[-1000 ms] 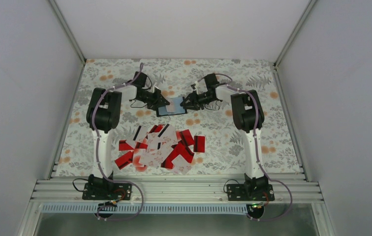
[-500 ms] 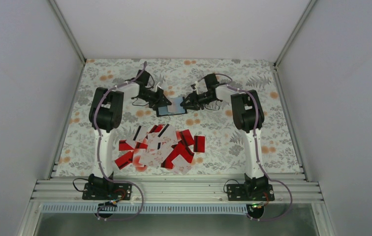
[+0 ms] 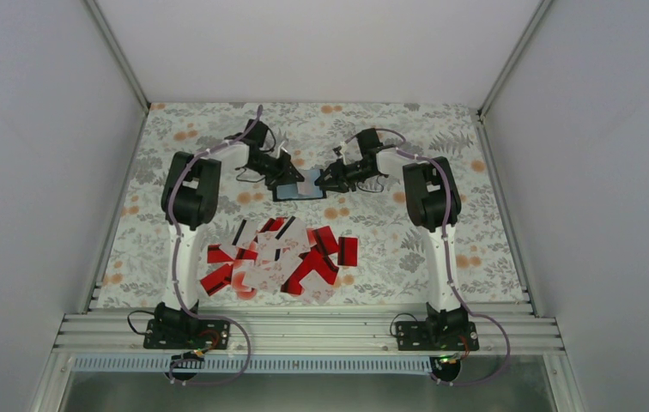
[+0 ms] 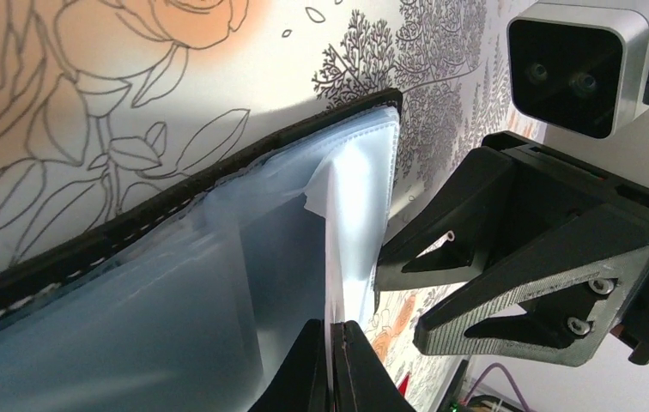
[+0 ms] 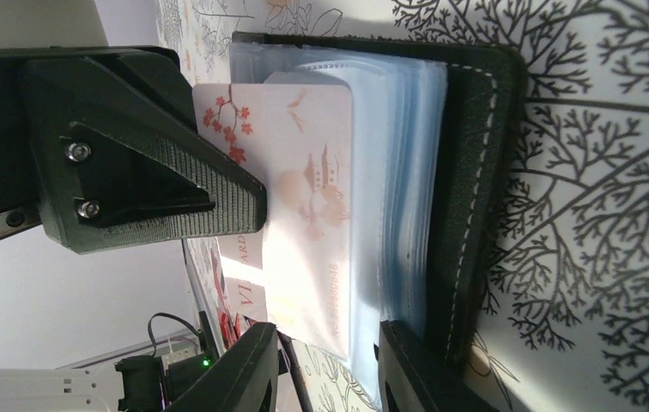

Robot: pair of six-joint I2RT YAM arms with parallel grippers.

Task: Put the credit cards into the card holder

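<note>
The black card holder (image 3: 298,190) lies open at the table's far middle, pale blue sleeves up. My left gripper (image 3: 294,174) is over its left part, shut on a pale pink card (image 5: 308,206) seen edge-on in the left wrist view (image 4: 332,257), with the card partly inside a clear sleeve (image 4: 175,300). My right gripper (image 3: 324,181) is at the holder's right edge, open, its fingers (image 5: 248,369) either side of the card's end and the sleeve stack (image 5: 403,197). The other credit cards (image 3: 278,257), red and pale, lie in a pile near the table's front.
The two grippers face each other closely over the holder; the right one (image 4: 544,249) fills the left wrist view, the left one (image 5: 132,146) the right wrist view. White walls enclose the floral table (image 3: 441,257) on three sides.
My left gripper has moved right and slightly away over the holder with the card, covering more of the blue inside. The right gripper and the pile have not moved.
</note>
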